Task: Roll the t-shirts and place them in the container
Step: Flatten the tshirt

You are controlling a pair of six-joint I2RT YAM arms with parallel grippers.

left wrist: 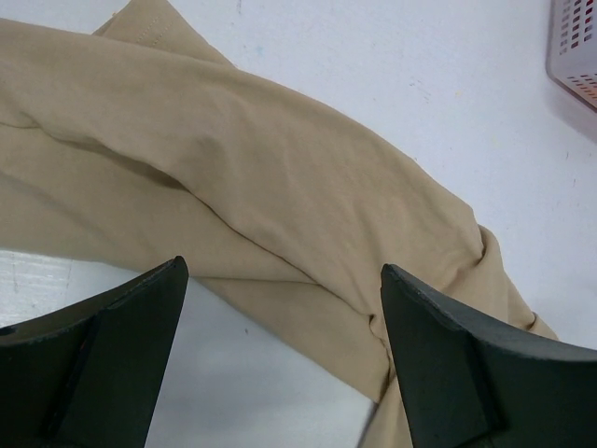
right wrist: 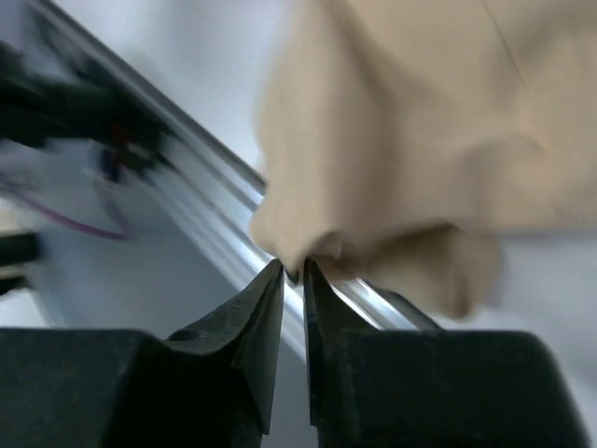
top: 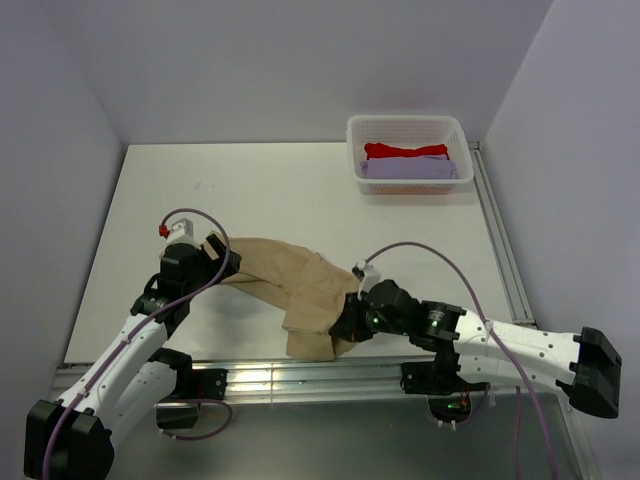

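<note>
A: Where is the tan t-shirt [top: 290,285]?
B: Crumpled on the table [top: 260,190], by its near edge (between both arms).
A: Jaws?
B: The left gripper [left wrist: 282,271] gapes wide above it, empty. The right gripper [right wrist: 293,266] is nearly closed, pinching a fold.

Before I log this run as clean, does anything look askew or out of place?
Yes. The tan t-shirt lies crumpled and twisted, not flat, its near end bunched at the table's front rail, where the right gripper pinches a fold.
</note>
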